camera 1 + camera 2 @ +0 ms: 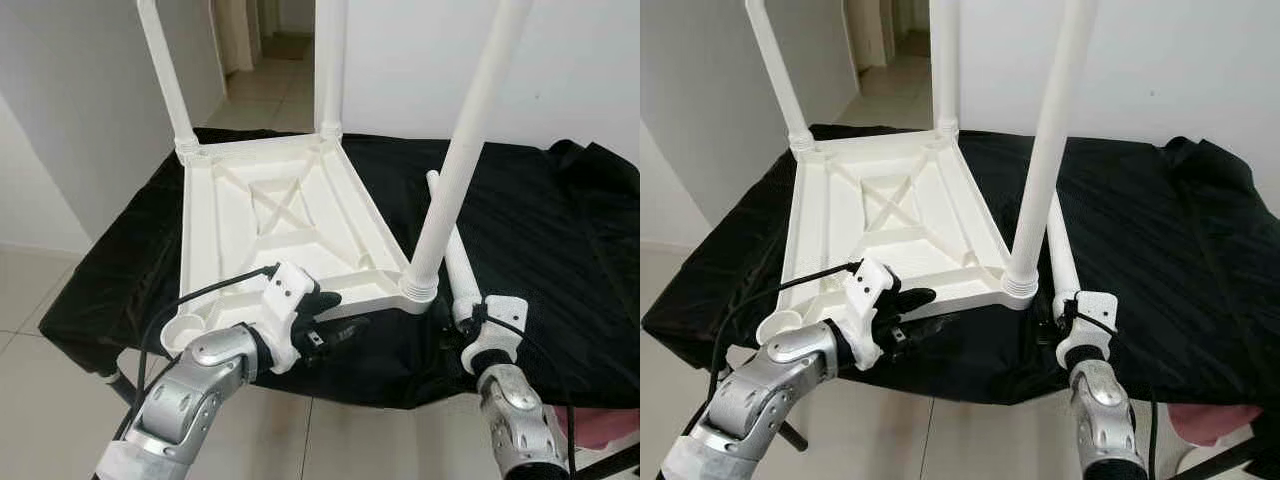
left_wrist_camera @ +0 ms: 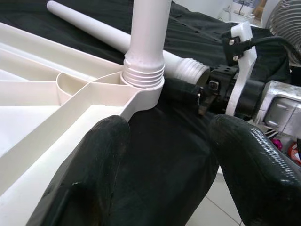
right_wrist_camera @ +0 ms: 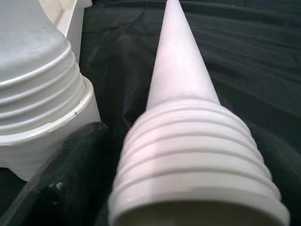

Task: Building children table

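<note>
A white plastic children's table lies upside down on a black-draped surface. Three legs stand screwed into its corners; the nearest one rises at the near right. The near-left socket is empty. A fourth, loose leg is just right of the near-right corner. My right gripper is open at the loose leg's threaded end. My left gripper is open at the table's near edge, with only black cloth between its fingers.
The draped surface ends right in front of me, with tiled floor below. White walls and an open doorway lie behind. A pink object sits low on the right, and a fan grille stands past my right wrist.
</note>
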Robot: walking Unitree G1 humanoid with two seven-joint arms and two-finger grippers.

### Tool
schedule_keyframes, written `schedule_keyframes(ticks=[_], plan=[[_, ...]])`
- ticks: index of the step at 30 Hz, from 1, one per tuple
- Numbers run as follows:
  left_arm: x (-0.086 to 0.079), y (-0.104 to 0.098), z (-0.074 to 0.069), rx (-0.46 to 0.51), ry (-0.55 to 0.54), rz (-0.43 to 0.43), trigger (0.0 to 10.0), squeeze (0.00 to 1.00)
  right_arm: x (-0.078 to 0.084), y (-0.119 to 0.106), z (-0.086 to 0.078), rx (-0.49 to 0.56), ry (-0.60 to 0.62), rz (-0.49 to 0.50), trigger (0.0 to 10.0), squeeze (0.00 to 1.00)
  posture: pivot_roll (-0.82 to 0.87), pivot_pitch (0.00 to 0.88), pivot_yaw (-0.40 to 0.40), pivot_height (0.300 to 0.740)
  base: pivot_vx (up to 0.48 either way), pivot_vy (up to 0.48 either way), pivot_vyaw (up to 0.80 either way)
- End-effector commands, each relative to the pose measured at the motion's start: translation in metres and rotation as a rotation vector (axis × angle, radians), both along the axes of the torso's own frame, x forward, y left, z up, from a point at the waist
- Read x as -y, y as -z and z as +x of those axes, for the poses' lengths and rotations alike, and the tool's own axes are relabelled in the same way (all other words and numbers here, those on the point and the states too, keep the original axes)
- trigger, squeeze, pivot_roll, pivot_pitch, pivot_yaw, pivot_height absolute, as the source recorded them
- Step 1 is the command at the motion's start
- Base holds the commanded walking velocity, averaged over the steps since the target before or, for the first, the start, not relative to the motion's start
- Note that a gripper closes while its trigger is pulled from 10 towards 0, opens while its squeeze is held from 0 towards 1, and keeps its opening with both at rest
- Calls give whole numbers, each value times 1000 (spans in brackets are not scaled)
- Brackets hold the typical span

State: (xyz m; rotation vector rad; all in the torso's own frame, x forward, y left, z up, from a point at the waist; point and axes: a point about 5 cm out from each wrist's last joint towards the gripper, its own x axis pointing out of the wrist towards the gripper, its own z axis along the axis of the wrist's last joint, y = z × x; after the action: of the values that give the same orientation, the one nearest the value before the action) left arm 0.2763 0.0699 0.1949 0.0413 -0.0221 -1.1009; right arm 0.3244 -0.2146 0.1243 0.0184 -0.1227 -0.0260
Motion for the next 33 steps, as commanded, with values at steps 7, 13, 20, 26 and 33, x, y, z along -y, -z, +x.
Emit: schedule_keyframes(ticks=[7, 13, 20, 26, 33], plan=[[-3, 3, -6, -32, 0, 13, 10000, 0, -3, 8, 8, -13, -38, -5, 0, 0, 14, 155, 41, 740, 0, 0, 0], [-4, 3, -6, -44, -11, 18, 10000, 0, -5, 10, 10, 0, -61, -3, 0, 0, 17, 161, 36, 740, 0, 0, 0], [-5, 3, -7, -56, -21, 12, 10000, 0, -5, 13, 8, 3, -57, 17, 10000, 0, 10, 163, 30, 740, 0, 0, 0], [-6, 4, -7, -58, -45, 4, 10000, 0, -8, 11, 7, 32, -42, 29, 10000, 0, -5, 169, 38, 740, 0, 0, 0], [-8, 5, -2, -68, -68, 5, 10000, 0, -13, -5, 2, 120, -31, 21, 10000, 0, -26, 180, 48, 740, 0, 0, 0]])
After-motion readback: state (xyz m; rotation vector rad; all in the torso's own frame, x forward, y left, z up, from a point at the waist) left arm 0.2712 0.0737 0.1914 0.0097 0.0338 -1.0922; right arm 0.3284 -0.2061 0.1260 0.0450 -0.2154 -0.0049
